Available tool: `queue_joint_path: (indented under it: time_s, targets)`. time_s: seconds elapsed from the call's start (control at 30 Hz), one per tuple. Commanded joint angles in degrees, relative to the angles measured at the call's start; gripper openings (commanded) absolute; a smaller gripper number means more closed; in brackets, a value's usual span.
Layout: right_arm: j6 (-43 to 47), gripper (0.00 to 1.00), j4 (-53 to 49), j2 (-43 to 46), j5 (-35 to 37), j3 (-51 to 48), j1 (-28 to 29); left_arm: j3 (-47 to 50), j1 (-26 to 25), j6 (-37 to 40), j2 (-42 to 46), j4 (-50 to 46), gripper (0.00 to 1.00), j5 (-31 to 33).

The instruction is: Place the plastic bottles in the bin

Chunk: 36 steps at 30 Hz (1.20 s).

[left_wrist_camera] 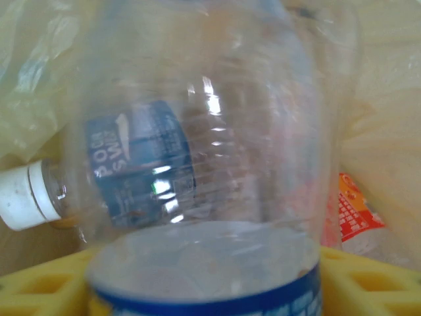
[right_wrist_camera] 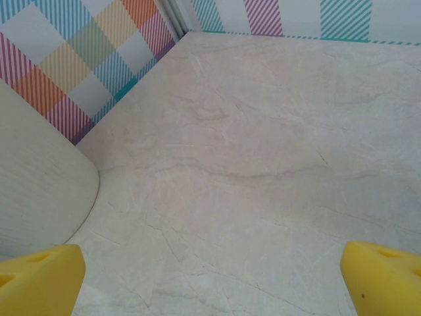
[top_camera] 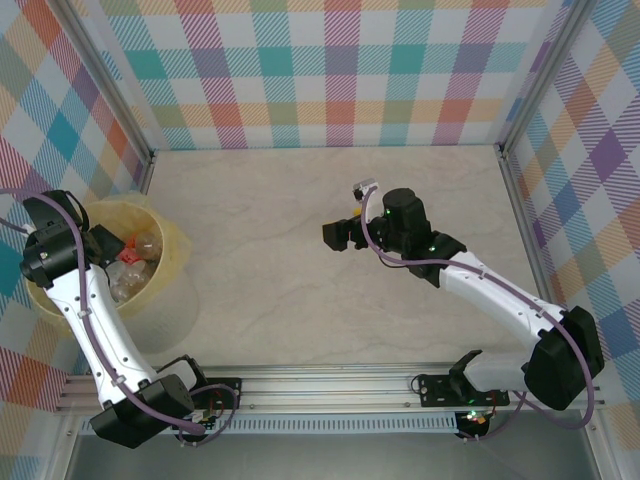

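clear bottle [left_wrist_camera: 210, 99], blue-banded at its near end, clamped between the yellow fingers [left_wrist_camera: 39, 286] of my left pincer [left_wrist_camera: 204, 283], hanging over the opening of the bin [top_camera: 170, 240], where other bottles [top_camera: 135, 250] lie. risk: on release it may bounce off the blue-labelled bottle [left_wrist_camera: 131, 174] beneath, or snag on a finger. my right pincer [right_wrist_camera: 210, 276] hangs wide over the tabletop [right_wrist_camera: 250, 164], gripping nothing.
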<state>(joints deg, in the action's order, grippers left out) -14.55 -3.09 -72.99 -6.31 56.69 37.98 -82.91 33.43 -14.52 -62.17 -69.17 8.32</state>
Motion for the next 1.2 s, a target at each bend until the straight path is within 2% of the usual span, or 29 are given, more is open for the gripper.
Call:
queue_joint_path:
  time_s: [0.0, 0.07, 0.2, 0.27, 0.37, 0.47, 0.63, 0.8, 1.07, 1.13, 1.17]
  targets:
    - [-0.2, 1.0, 0.0, -0.2, -0.5, 1.3, 0.3, -2.3, 0.4, -0.9, 0.2, -4.2, 0.81, 2.7]
    - [-0.2, 1.0, 0.1, -0.5, -0.8, 1.5, 0.3, -5.3, 0.5, -1.0, 0.5, -5.7, 0.85, 4.6]
    - [-0.6, 1.0, 0.2, -0.9, -0.8, 1.5, 0.4, -11.0, 0.5, -1.5, 0.8, -7.7, 0.87, 3.5]
    - [-0.8, 1.0, 0.3, -0.9, -0.8, 1.5, 0.3, -13.3, 0.4, -1.9, 0.8, -7.5, 0.87, 1.2]
    - [-1.1, 1.0, 0.2, -0.8, -0.7, 1.4, 0.3, -13.9, 0.4, -2.7, 0.1, -4.6, 0.89, -6.0]
    - [-1.0, 1.0, 0.1, -0.5, -0.5, 1.1, 0.3, -10.5, 0.4, -4.4, -1.8, -1.7, 0.89, -10.1]
    - [-0.9, 1.0, 0.1, 0.0, 0.0, 0.9, 0.3, -0.1, 0.4, -7.9, -1.1, 1.6, 0.91, -8.1]
    - [-0.3, 1.0, 0.1, 0.0, 0.3, 1.0, 0.3, 4.7, 0.4, -8.3, 0.9, 2.9, 0.9, -10.6]
    - [-0.6, 1.0, 0.7, 0.0, 0.4, 0.8, 0.3, -7.4, 0.3, -9.0, 0.7, -0.4, 0.91, -13.4]
    - [-0.7, 1.0, 1.1, 0.2, 0.7, 0.7, 0.3, -10.5, -0.1, -9.5, 1.1, 0.0, 1.0, -16.7]
    - [-0.7, 1.0, 1.2, 0.3, 0.8, 0.6, 0.3, -11.1, -0.8, -10.1, 1.5, 0.9, 1.0, -18.2]
